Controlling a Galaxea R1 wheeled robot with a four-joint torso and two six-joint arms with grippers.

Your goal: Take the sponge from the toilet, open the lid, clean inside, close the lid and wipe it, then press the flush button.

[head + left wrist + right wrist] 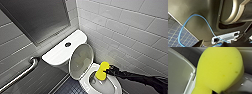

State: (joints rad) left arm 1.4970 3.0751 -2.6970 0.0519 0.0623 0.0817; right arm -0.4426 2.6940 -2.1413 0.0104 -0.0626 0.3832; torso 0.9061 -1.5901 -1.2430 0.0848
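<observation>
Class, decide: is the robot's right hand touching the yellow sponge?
Touching. The head view shows the right hand gripping the sponge at its edge and holding it at the toilet bowl.

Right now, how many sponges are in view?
1. The yellow sponge is gripped in the right claw, over the open bowl of the toilet, beside the raised lid. Part of the bowl lies hidden behind it, so another could be there.
</observation>
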